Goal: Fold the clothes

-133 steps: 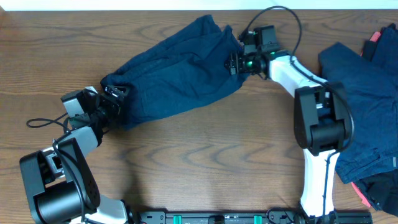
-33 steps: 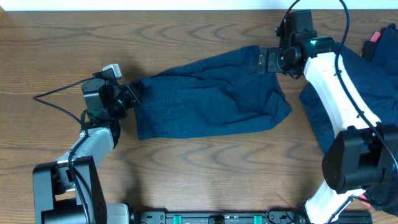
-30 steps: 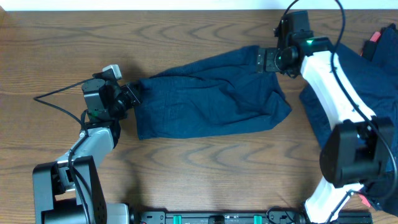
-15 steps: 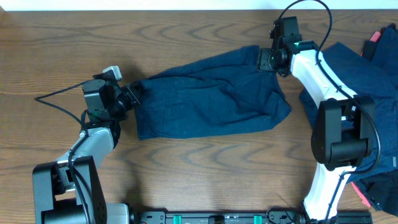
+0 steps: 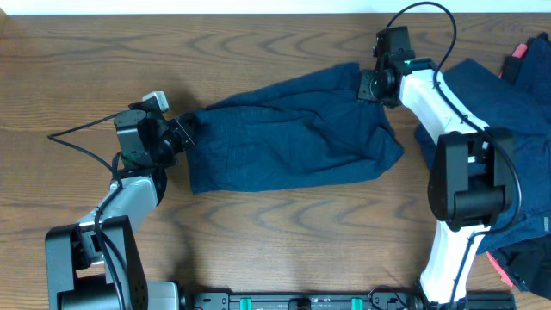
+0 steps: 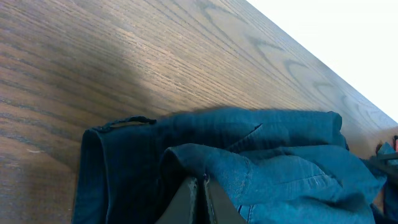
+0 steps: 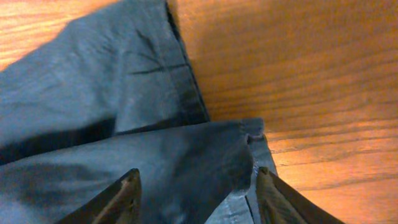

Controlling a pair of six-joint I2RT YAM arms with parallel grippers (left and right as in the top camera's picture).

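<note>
A dark blue garment [image 5: 284,138] lies stretched out left to right across the wooden table. My left gripper [image 5: 182,133] is at its left end and is shut on a fold of the cloth; in the left wrist view the fingertips [image 6: 202,186] meet with the blue fabric [image 6: 280,168] bunched around them. My right gripper [image 5: 368,86] hovers at the garment's upper right corner. In the right wrist view its fingers [image 7: 196,177] stand well apart, with a hemmed corner of the cloth [image 7: 93,81] lying between and below them, not pinched.
A heap of more blue clothes [image 5: 499,129] fills the right edge of the table, with a red item [image 5: 519,50] at its top. The left arm's cable [image 5: 77,131] trails off to the left.
The garment, bunched diagonally earlier, now lies pulled out flat. In the last second the right gripper shifted slightly left at the upper right corner and its jaws narrowed. The left gripper has moved up and sideways since earlier.
</note>
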